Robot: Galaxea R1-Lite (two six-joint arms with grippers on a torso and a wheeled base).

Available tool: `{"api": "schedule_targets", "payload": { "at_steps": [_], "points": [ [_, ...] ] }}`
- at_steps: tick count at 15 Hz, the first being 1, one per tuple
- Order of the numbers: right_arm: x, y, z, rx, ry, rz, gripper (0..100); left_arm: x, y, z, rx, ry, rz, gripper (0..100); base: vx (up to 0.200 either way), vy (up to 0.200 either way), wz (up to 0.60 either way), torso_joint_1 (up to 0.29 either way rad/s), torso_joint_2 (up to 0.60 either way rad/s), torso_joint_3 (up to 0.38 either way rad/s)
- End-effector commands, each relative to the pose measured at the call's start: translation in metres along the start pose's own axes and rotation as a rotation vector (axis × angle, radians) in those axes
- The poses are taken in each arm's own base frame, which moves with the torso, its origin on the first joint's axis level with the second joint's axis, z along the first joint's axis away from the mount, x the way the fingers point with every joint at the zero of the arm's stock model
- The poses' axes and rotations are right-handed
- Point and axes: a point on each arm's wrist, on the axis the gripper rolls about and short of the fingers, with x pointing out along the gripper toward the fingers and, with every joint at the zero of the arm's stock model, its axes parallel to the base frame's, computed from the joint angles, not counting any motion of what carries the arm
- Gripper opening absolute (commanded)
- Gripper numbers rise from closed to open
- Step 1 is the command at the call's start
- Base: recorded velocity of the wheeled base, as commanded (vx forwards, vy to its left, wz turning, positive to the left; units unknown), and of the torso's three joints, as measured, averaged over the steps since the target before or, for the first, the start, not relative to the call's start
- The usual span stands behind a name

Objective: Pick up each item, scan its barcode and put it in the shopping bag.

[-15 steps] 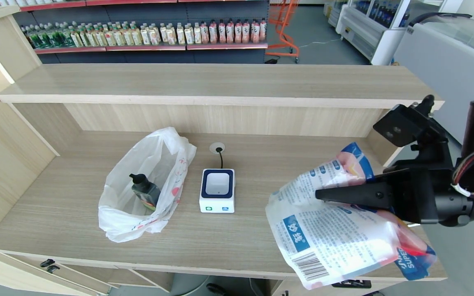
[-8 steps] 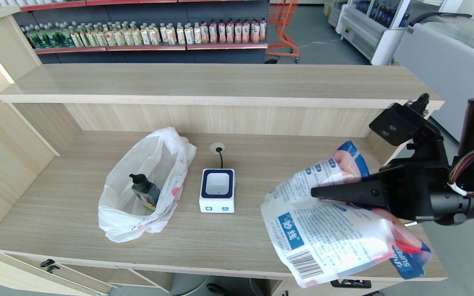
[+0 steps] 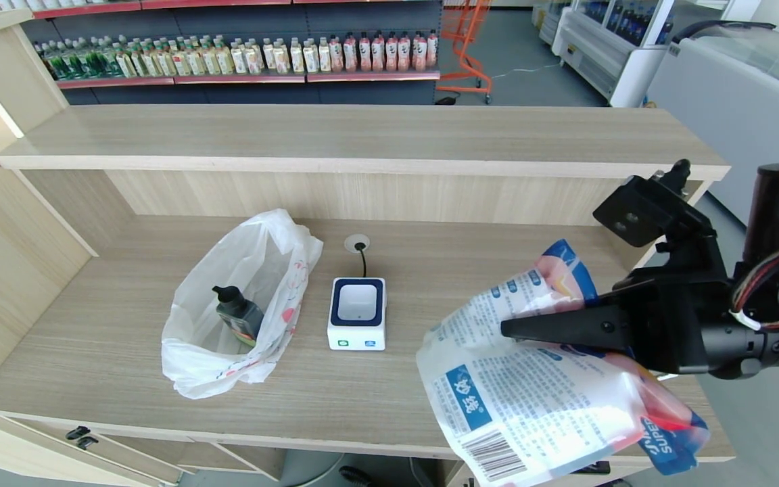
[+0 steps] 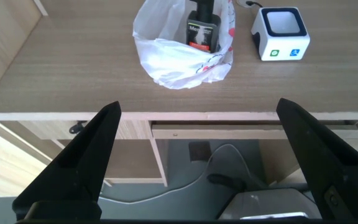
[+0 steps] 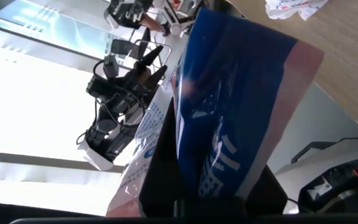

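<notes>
Currently the right gripper [image 3: 518,331] clamps a white-and-blue plastic refill pouch [image 3: 538,399] above the wooden counter's [image 3: 112,338] right front; the white plastic shopping bag [image 3: 193,352], beside the white box scanner [image 3: 357,312], holds a dark pump bottle [image 3: 237,315]; the left gripper [image 4: 199,112] gapes wide.

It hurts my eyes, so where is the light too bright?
Right wrist view: a big washed-out white patch beside the blue pouch. Head view: shiny glare on the pouch. Left wrist view: even light on the counter, no glare.
</notes>
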Motion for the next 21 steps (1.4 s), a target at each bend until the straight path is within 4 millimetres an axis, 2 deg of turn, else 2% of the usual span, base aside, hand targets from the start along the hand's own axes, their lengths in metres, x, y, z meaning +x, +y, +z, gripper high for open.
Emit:
{"api": "schedule_targets", "payload": {
  "at_steps": [1,9,10,13,15,18,20,21],
  "points": [
    [0.001,-0.002,0.000,0.004,0.003,-0.001,0,0.000,0.000,0.000,0.000,0.002,0.000,100,0.000,0.000,0.00,0.000,0.00,0.000],
    [-0.005,0.002,0.001,-0.029,-0.039,-0.043,0,0.000,0.000,0.000,0.000,0.002,0.000,100,0.000,0.000,0.00,0.000,0.00,0.000],
    [-0.007,0.001,0.001,-0.117,-0.047,-0.064,0,0.000,0.000,0.000,-0.001,0.002,0.000,100,0.000,0.000,0.00,0.000,0.00,0.000],
    [-0.032,-0.019,-0.005,-0.516,-0.016,-0.308,0,0.000,0.000,0.000,0.000,0.002,0.000,100,0.000,0.000,0.00,0.000,0.00,0.000],
    [-0.058,-0.036,-0.014,-0.758,0.115,-0.709,0,0.000,0.000,0.000,0.000,0.002,0.000,100,0.000,0.000,0.00,0.000,0.00,0.000],
    [-0.069,-0.023,-0.017,-0.833,0.075,-0.828,0,0.000,0.000,0.000,0.000,0.002,0.000,100,0.000,0.000,0.00,0.000,0.00,0.000],
    [-0.075,-0.018,-0.015,-0.960,0.123,-0.965,0,0.000,0.000,0.000,0.000,0.002,0.000,100,0.000,0.000,0.00,0.000,0.00,0.000],
    [-0.078,-0.014,-0.016,-0.975,0.120,-0.975,0,0.000,0.000,0.000,0.000,0.002,0.000,100,0.000,0.000,0.00,0.000,0.00,0.000]
  ]
}}
